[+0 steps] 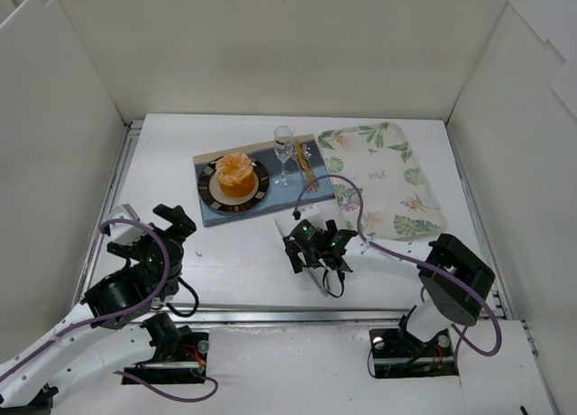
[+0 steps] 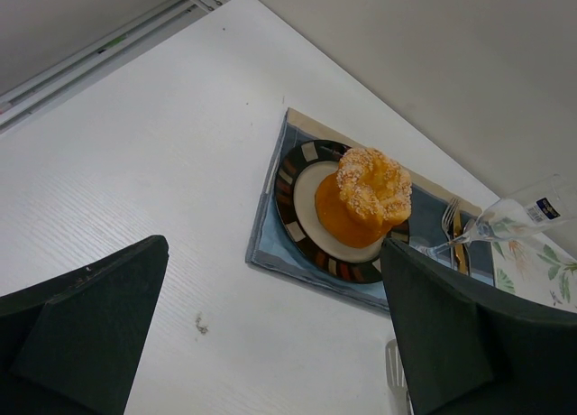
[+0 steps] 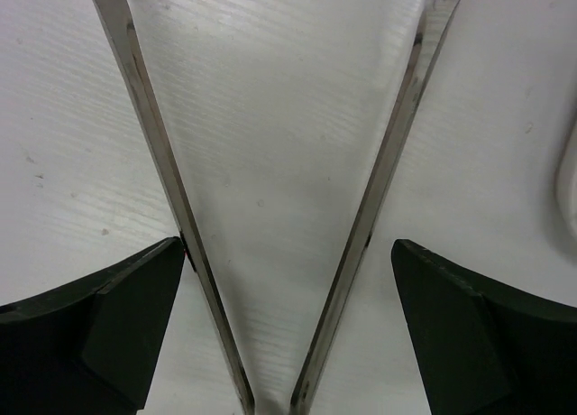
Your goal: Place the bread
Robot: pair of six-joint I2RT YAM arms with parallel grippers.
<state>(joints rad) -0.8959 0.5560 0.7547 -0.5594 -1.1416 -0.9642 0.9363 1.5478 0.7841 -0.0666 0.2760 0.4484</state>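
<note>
The bread point(image 1: 235, 173), a golden-orange bun with a lumpy split top, sits on a round plate point(image 1: 209, 191) with a dark patterned rim, on a blue placemat point(image 1: 212, 215). It also shows in the left wrist view point(image 2: 370, 198). My left gripper point(image 1: 153, 230) is open and empty, low at the near left, well short of the plate point(image 2: 302, 189). My right gripper point(image 1: 306, 251) is open, straddling metal tongs point(image 3: 153, 135) that lie on the table. Its left finger touches one tong arm; the right finger stands apart from the other.
A wine glass point(image 1: 283, 149) stands on the mat right of the plate, with gold cutlery point(image 1: 305, 162) beside it. A leaf-patterned tray point(image 1: 383, 176) lies at the back right. White walls enclose the table on three sides.
</note>
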